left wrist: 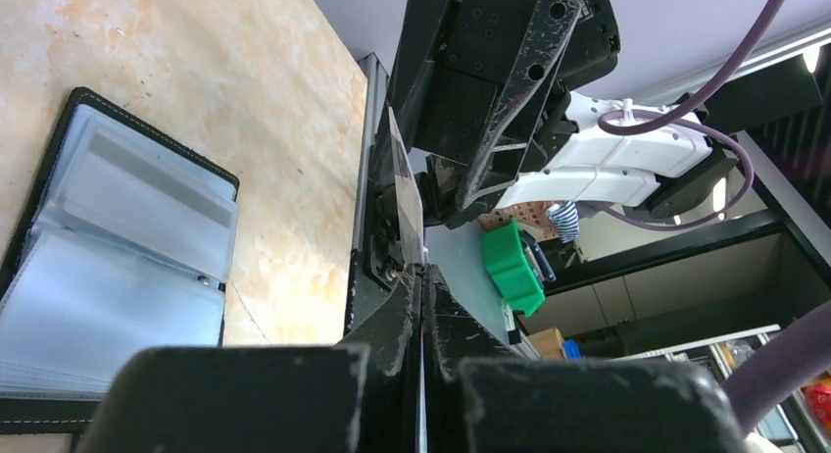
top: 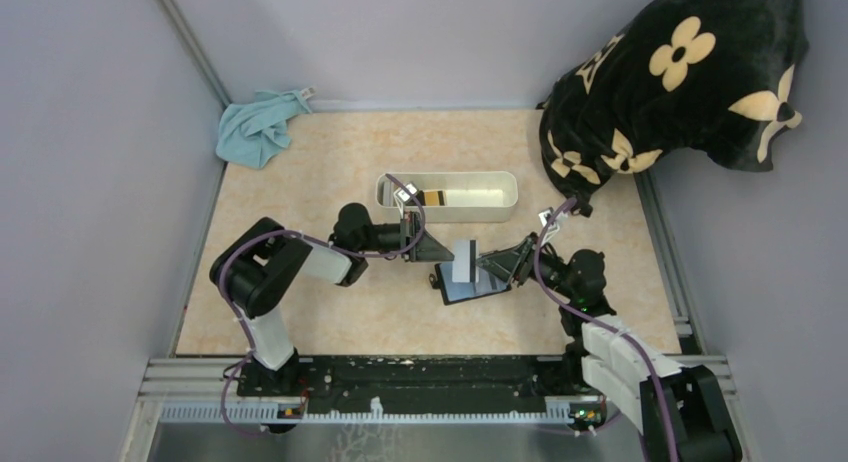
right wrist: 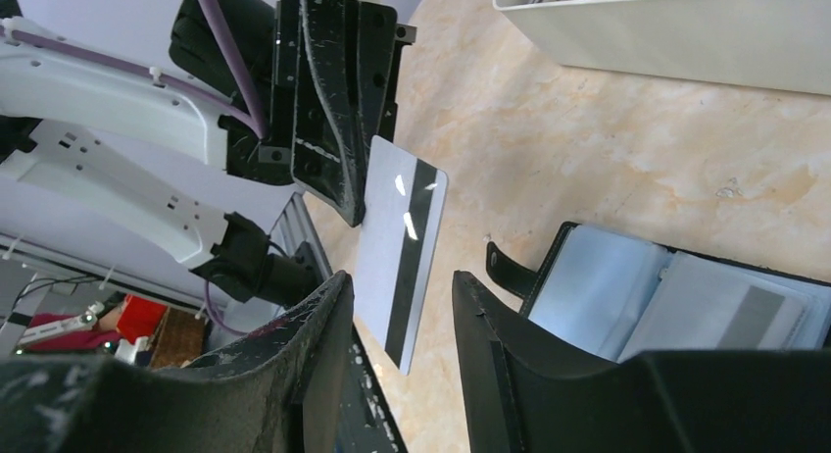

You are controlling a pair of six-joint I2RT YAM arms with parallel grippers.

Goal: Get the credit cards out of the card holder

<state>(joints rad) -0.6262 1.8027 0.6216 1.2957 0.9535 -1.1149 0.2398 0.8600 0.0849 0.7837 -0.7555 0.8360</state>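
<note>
- A beige, marble-patterned bench (top: pixel 330 182) sits between plain grey walls. A crumpled light-blue cloth (top: pixel 258 127) lies in the upper left corner of the overhead view.
- A black cushion (top: pixel 690 82) with cream flower shapes fills the upper right. It carries a cream letter-like mark, too small to read.
- A white oblong tray (top: pixel 470 214) stands at the upper middle of the bench. Something in it has an orange and black band, and any print on it is too small to make out.
- The credit card (right wrist: pixel 397 242) is near the centre of the frame, raised above the bench and clear of the wallet. Its face is pale grey-blue with one black magnetic stripe along its length and two glints of light. I can read no name or number on it.
- The left hand (right wrist: pixel 348 178) pinches the card's left long edge, fingers pressed together on it.
- The right hand (right wrist: pixel 402 281) is spread, with the card's lower end in the gap. I cannot tell whether its fingers touch the card.
- The card holder (left wrist: pixel 108 247) lies open and flat on the bench just below the card. It has a black stitched rim, a snap tab and clear grey-blue sleeves.
- A second card (right wrist: pixel 750 316), showing a grey stripe, sits inside one sleeve.
</note>
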